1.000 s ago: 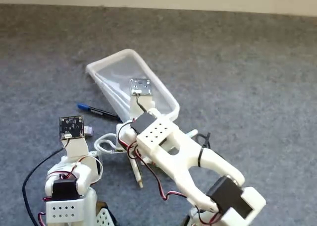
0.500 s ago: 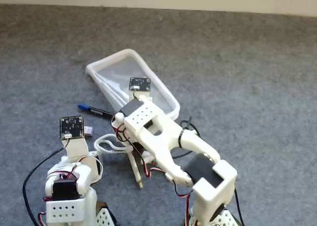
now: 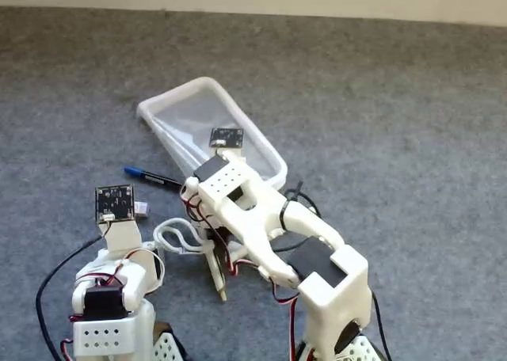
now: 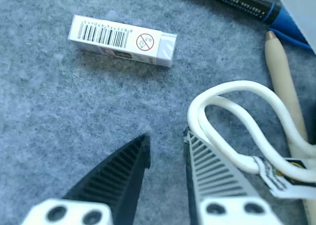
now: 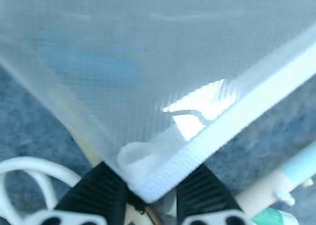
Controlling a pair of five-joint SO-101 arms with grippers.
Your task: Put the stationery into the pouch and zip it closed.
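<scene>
Well, on my screens the right gripper (image 5: 150, 180) has its two ribbed black fingers closing on one corner of the pouch (image 5: 148, 62), not yet gripping the thick white woven edge. The pouch is a flat rectangle of translucent, finely meshed plastic with rounded corners. It lies slantwise on the fuzzy grey surface (image 3: 396, 139), with its near end under the right arm. My left gripper (image 4: 166, 136) hovers over the felt with one black and one white finger a narrow gap apart, holding nothing. Beyond its tips lies a small white block eraser (image 4: 122, 40) in a printed sleeve. A glossy white cord (image 4: 232, 116) loops just beside the white finger. A smooth beige stick (image 4: 284, 82) lies beside the loop, and a black pen (image 4: 247, 5) with a blue cap rests near the pouch's long edge.
</scene>
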